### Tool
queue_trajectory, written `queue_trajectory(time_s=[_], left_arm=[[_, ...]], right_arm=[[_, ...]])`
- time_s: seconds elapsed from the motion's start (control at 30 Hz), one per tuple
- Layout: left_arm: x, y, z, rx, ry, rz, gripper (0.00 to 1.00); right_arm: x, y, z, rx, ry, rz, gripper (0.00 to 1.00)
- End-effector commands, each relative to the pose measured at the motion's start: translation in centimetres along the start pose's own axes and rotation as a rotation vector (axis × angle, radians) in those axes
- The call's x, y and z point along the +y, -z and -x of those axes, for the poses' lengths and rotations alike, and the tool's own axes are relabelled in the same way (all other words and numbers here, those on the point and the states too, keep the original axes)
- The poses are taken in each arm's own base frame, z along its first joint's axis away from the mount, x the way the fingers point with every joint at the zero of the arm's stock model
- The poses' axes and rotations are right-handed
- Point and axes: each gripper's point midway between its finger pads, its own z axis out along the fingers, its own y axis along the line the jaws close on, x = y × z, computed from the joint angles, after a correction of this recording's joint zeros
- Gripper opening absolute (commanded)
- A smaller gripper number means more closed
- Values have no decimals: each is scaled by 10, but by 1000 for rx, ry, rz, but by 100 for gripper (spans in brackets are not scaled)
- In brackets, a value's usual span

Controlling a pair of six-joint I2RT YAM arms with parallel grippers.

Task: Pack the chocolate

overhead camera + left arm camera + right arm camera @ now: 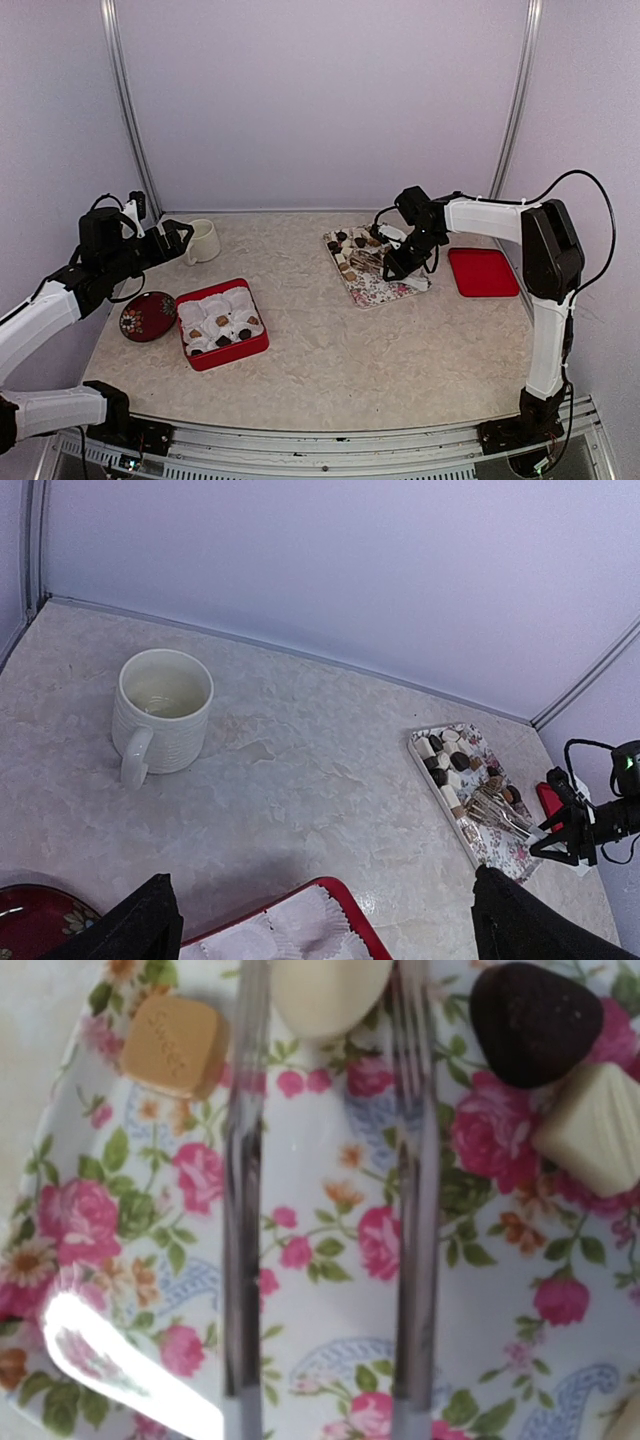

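Note:
Chocolate pieces (352, 250), dark, tan and cream, lie on a floral tray (385, 290); they also show in the left wrist view (450, 765). My right gripper (398, 262) hangs low over the tray. In the right wrist view its two thin metal fingers (245, 1210) stand apart, the right gripper (330, 1060) open, with a cream piece (330, 990) between the tips. A tan square (175, 1045) and a dark piece (535, 1020) lie beside them. A red box (255, 345) of white paper cups holds a few pieces (222, 321). My left gripper (172, 240) is open and empty (322, 900) above the left side of the table.
A white mug (203, 241) stands at the back left, near my left gripper. A dark red oval dish (148, 316) lies left of the box. A red lid (483, 271) lies right of the tray. Walls close the back and sides.

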Motion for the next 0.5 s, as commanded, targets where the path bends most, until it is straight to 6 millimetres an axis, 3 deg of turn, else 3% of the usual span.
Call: queue_trajectory(time_s=[0.0,0.27,0.47], left_arm=[[-10,1,15,-33,-4,-29,99],[-11,1,16,-34,-6,-31,99],[-10,-1,16,-33,-4,-30,99]], right_arm=[[4,7,11,-34,17,-5,34],[4,35,24,-87,27,-33,30],[17,61,44,-154,56,-8,29]])
